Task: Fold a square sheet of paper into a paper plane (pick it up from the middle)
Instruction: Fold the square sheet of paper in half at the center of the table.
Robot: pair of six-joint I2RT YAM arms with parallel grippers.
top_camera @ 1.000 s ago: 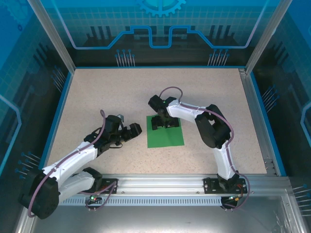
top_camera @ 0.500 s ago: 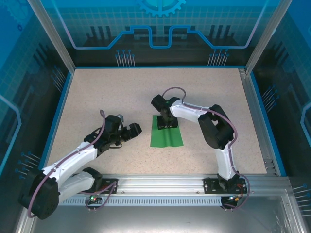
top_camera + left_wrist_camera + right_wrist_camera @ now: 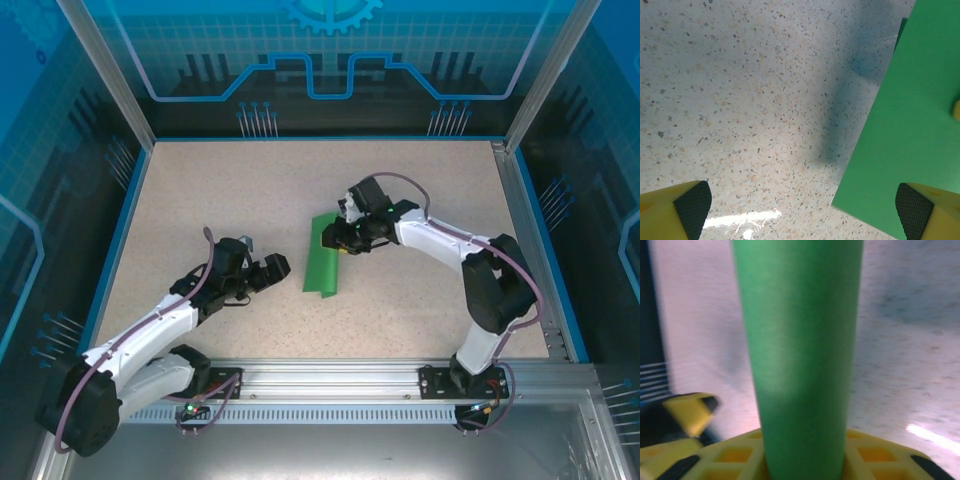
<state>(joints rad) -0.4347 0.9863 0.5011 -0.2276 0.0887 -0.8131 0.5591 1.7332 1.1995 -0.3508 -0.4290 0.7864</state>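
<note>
The square sheet of paper (image 3: 321,262) is bright green and bowed into a narrow, tilted strip left of the table's middle. My right gripper (image 3: 346,238) is part open around its middle. In the right wrist view the sheet (image 3: 800,340) rises as a curved band out of the yellow jaws of that gripper (image 3: 802,462). My left gripper (image 3: 276,268) stands open just left of the sheet, low over the table. Its right fingertip (image 3: 915,210) overlaps the sheet's near corner (image 3: 910,120); whether they touch I cannot tell. The paper plane is not yet folded.
The speckled table (image 3: 200,200) is walled by a blue rim (image 3: 128,200) and metal posts. A slotted rail (image 3: 340,385) runs along the near edge by the arm bases. A left fingertip (image 3: 690,412) shows beside the sheet.
The right gripper closed partway around the middle of the flat sheet and lifted it, and the sheet buckled into a narrow strip and shifted left. The right arm stretched out. The left arm stayed still.
</note>
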